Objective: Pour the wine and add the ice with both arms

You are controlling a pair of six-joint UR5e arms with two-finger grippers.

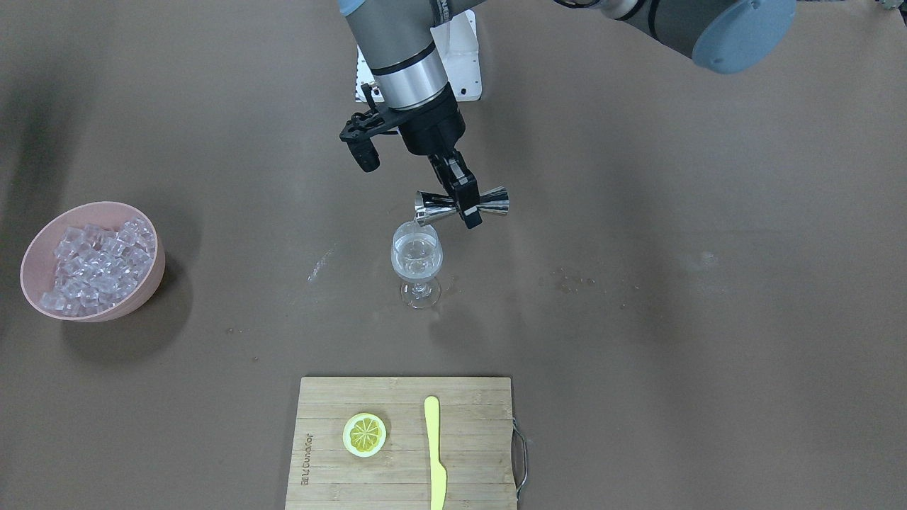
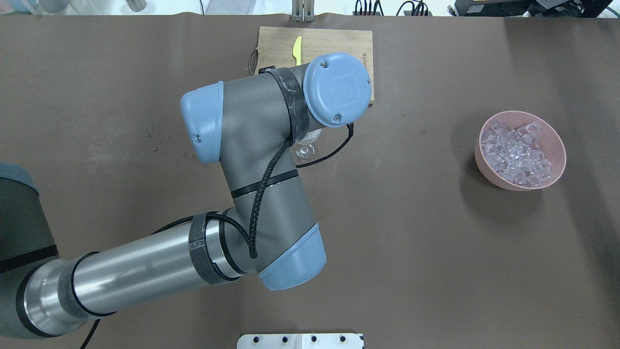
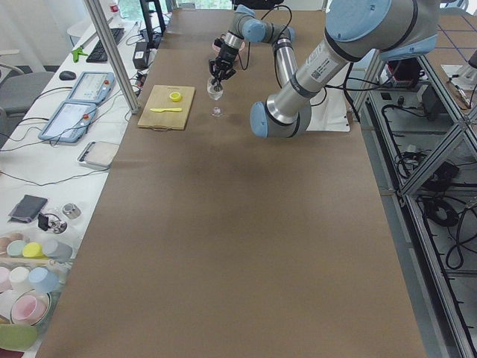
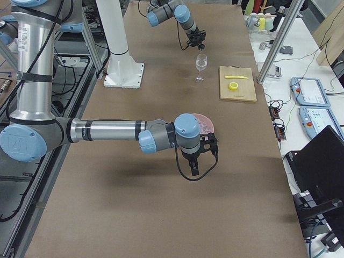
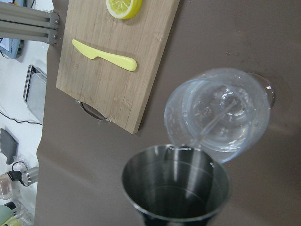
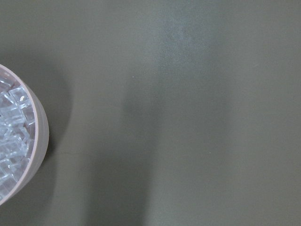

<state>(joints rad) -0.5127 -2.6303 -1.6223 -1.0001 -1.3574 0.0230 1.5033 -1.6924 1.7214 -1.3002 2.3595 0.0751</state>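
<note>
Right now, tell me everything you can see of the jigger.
The jigger is a shiny steel double cone, narrow at the waist. The left claw is shut on that waist, holding it tipped roughly level in the air. One mouth sits at the wine glass rim, and a thin stream of clear wine runs from it into the bowl.

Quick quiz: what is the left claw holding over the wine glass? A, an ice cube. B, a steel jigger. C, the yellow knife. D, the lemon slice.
B: the left claw is clamped on the waist of a steel jigger, which is tipped on its side with its mouth just above the wine glass.
</note>
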